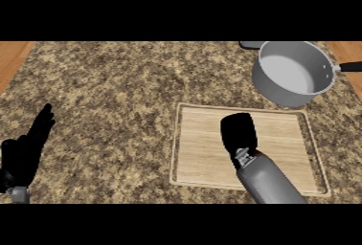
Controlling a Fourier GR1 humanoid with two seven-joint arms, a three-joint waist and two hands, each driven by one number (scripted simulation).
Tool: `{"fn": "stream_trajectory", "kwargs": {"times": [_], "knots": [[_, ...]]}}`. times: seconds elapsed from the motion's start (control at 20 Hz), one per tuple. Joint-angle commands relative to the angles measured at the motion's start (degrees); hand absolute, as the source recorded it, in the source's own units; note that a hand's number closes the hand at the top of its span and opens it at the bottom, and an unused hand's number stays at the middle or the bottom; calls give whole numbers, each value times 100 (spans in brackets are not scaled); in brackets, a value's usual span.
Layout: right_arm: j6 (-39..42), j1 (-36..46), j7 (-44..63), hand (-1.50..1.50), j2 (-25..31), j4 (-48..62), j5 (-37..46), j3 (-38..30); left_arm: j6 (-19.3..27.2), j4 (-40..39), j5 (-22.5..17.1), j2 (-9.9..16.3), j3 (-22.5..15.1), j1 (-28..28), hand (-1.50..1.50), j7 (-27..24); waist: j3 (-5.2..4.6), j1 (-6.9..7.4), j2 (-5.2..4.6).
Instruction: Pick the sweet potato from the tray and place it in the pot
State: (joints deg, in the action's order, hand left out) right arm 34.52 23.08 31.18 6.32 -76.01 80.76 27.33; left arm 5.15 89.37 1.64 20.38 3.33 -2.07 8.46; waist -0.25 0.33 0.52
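Right hand (239,131): you are seeing it lying low over the middle of the tray, palm down, its grey forearm coming in from the lower edge — whether its fingers are curled or straight, you cannot tell from this view.
Sweet potato: you are not seeing any of it; the black hand is covering the spot on the tray beneath it, so whether the sweet potato is lying under that hand cannot be told.
Tray (205,143): you are looking at a pale wooden tray with a raised rim, sitting on the counter at the right of centre; the boards showing around the hand are carrying nothing else that can be seen.
Pot (293,72): it is standing upright beyond the tray's far right corner, apart from the tray, a grey steel pot with a dark handle sticking out to the right — its pale inside is showing open to the view.
Left hand (25,148): it is resting open at the left edge, fingers straight and pointing up.
Counter (106,95): speckled brown stone is running under everything, with wood showing at the far corners.
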Motion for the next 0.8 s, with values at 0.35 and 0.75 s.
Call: {"fn": "stream_trajectory", "kwargs": {"times": [0.35, 0.75], "knots": [[-592, -1190, -3485, 150, 1379, -1316, -2095, -915, 145, 124, 119, -56, 76, -23, 0, 150, 33, -119, -39], [-1558, -1308, -3503, 150, 1692, -3036, -2339, -2158, -8, -47, 77, -100, 115, -175, 0, -86, 25, -177, -12]]}}
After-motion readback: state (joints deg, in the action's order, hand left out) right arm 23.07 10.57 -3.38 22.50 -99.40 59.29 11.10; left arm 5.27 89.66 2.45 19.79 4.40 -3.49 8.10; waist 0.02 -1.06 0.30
